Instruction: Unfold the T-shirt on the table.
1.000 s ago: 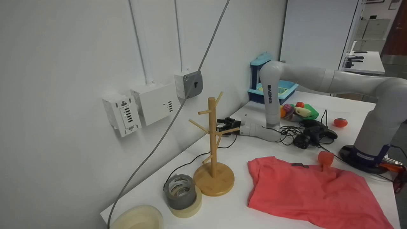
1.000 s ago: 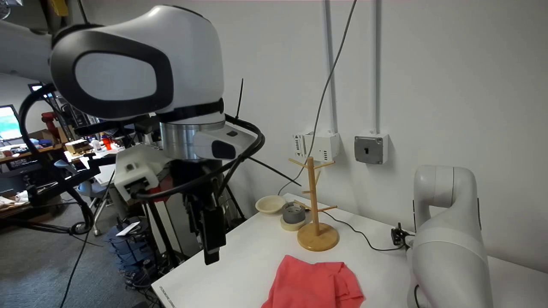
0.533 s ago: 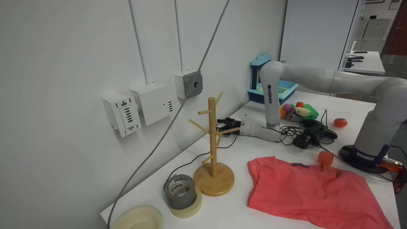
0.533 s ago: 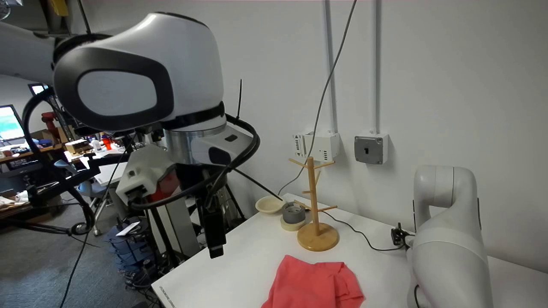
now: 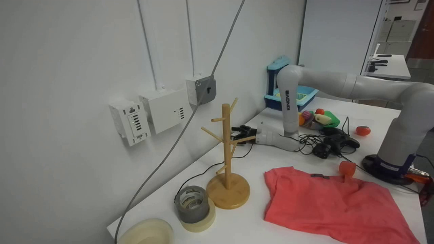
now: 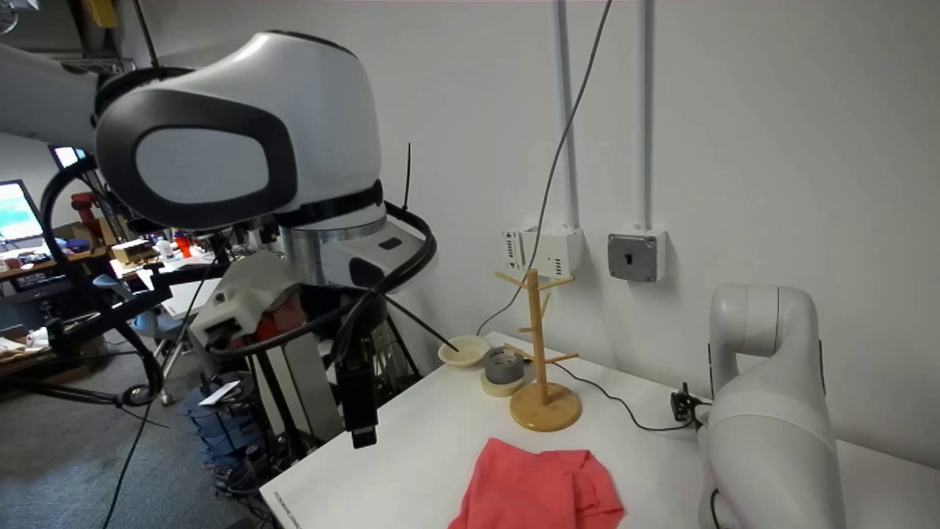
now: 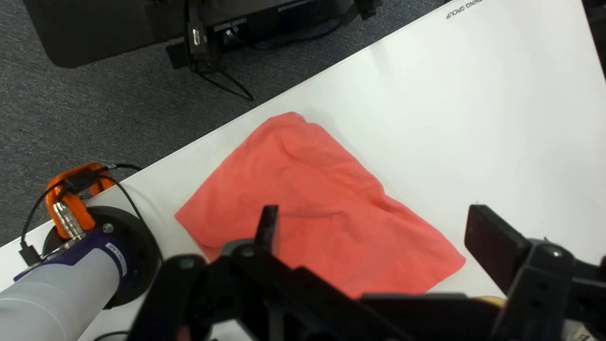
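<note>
Perhaps the likeliest trouble from here is a bite through too many layers: the coral-red T-shirt (image 7: 307,189) lies creased and looks doubled over on the white tabletop (image 7: 497,118), so a grasp closing deep into it may drag the whole bundle instead of peeling one layer. Stopping too high would pinch only air. A tug could also carry along the small red object (image 5: 347,168) at the shirt's upper edge in an exterior view; whether it rests on the cloth I cannot tell. Pulling towards the lower left of the wrist frame might jam fabric against the Kinova arm (image 7: 71,289), and a wide sweep might topple the wooden mug tree (image 5: 227,152), near the shirt in both exterior views. The Robotiq gripper (image 7: 374,229) has its jaws spread wide, nothing between them. In the wrist view the T-shirt fills the centre, beyond the gap: the fingertip (image 7: 267,227) nearer mid-frame shows in front of the cloth, while the one at right shows against tabletop, just beside the garment's right corner. In an exterior view the gripper hangs up and left of the T-shirt (image 6: 536,488), apart from it.
</note>
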